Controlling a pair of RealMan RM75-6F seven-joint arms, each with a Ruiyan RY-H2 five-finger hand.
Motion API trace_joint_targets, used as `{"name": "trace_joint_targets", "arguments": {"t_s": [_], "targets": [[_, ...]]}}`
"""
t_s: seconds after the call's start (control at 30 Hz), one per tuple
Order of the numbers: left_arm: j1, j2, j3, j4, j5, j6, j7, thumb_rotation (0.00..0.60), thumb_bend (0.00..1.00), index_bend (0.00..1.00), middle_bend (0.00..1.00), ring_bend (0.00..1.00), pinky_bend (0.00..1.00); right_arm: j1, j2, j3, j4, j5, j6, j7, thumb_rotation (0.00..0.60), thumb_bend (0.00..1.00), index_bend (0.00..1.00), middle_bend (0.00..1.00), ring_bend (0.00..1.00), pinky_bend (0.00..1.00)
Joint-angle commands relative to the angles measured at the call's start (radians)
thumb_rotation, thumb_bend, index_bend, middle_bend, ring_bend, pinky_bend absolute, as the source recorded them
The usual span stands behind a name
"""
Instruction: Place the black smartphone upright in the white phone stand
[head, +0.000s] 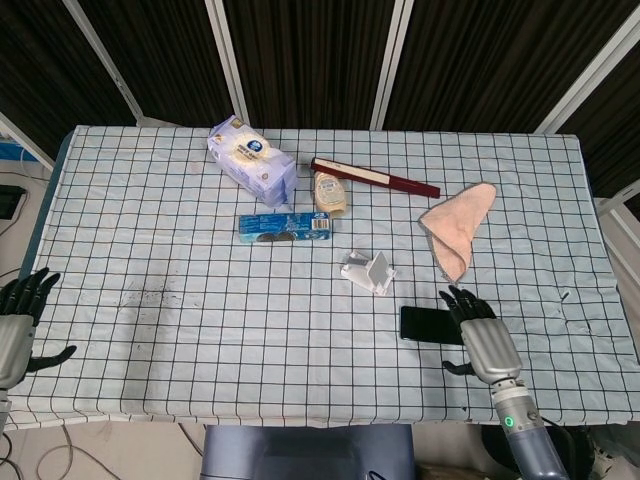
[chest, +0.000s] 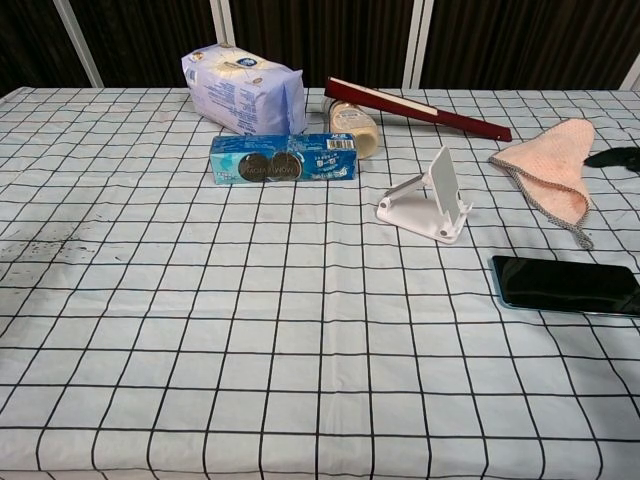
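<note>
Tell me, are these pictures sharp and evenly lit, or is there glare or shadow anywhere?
Head view: even, soft light, faint shadows, everything sharp; the right hand covers one end of the black smartphone. Chest view: the smartphone's screen shows a dull teal sheen, the white phone stand casts a slight shadow, and the checked tablecloth lines spread wider near the camera.

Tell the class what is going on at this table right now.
The right hand hangs open over the right end of the black smartphone, which lies flat on the checked table, not gripped as far as the views show. The white phone stand sits empty, a little further back and to the left of the phone. The left hand waits open at the table's left edge.
</note>
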Motion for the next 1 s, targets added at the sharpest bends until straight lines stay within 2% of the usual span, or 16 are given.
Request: {"name": "trace_joint_targets", "arguments": {"t_s": [0.03,0.47,0.8,1.0], "targets": [[-0.001,0.001,0.001,0.000,0.001,-0.002,-0.003,0.600,0.00,0.00,0.00,0.00,0.00,0.032,-0.061,0.014,0.028,0.061,-0.019,-0.055,0.600,0.13,0.13,0.13,0.02,0.14],[-0.006,0.005,0.002,-0.002,-0.007,-0.016,-0.011,0.600,0.00,0.00,0.00,0.00,0.00,0.085,-0.166,0.041,0.118,0.176,-0.039,-0.108,0.600,0.18,0.20,0.19,0.05,0.14],[-0.008,0.007,0.002,-0.004,-0.011,-0.022,-0.016,0.600,0.00,0.00,0.00,0.00,0.00,0.115,-0.201,0.056,0.151,0.265,-0.050,-0.138,0.600,0.21,0.23,0.20,0.05,0.14],[-0.009,0.008,-0.002,-0.005,-0.017,-0.021,-0.020,0.600,0.00,0.00,0.00,0.00,0.00,0.132,-0.220,0.081,0.174,0.314,-0.049,-0.132,0.600,0.23,0.27,0.24,0.05,0.14]]}}
